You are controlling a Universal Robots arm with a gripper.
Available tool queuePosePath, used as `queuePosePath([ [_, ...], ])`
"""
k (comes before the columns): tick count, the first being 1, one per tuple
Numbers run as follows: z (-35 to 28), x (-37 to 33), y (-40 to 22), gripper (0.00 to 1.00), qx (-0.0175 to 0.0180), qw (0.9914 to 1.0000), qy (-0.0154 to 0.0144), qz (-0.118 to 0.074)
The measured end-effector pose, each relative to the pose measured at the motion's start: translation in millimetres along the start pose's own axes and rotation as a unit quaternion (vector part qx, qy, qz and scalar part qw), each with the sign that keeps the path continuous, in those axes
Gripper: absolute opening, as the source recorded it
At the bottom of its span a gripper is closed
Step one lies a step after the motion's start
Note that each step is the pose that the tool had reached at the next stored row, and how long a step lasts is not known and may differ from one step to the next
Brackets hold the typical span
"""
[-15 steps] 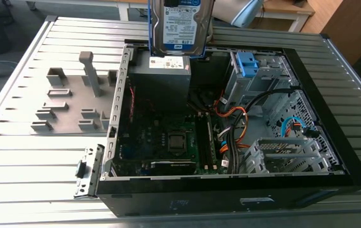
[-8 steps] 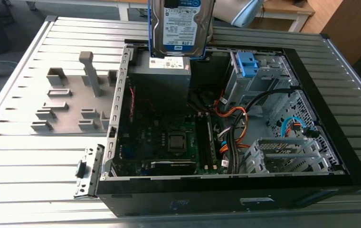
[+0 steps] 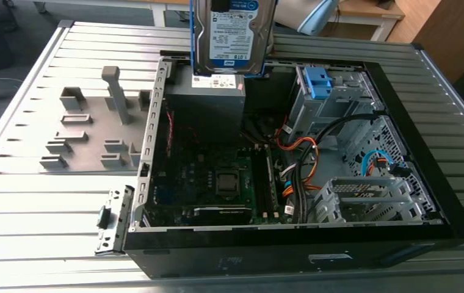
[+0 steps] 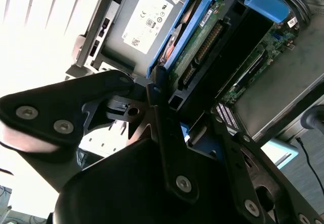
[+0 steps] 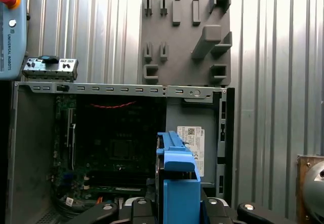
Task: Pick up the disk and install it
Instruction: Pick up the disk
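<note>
Ribbed table (image 3: 20, 201) carries an open case (image 3: 297, 253) below the pincer (image 4: 174, 100); its jaws clamp the disk (image 3: 232, 36) edgewise; a tilt could snag cables (image 3: 301, 146) beneath, I judge.

The disk (image 3: 232, 30) is silver metal with a glossy paper label, framed in smooth blue plastic. The computer case (image 3: 297, 256) is matt black outside, bare grey sheet metal inside; under it the table (image 3: 29, 213) is ribbed, shiny metal.
</note>
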State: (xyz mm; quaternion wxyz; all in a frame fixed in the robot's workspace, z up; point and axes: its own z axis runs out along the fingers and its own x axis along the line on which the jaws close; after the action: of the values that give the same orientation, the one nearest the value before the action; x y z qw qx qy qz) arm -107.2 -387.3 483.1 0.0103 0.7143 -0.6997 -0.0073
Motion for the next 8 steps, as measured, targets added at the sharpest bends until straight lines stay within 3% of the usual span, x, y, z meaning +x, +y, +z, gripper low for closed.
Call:
queuePosePath([
  [8, 0.3, 5.8, 0.1, 0.36, 0.0000, 1.00000, 0.0000, 0.000],
])
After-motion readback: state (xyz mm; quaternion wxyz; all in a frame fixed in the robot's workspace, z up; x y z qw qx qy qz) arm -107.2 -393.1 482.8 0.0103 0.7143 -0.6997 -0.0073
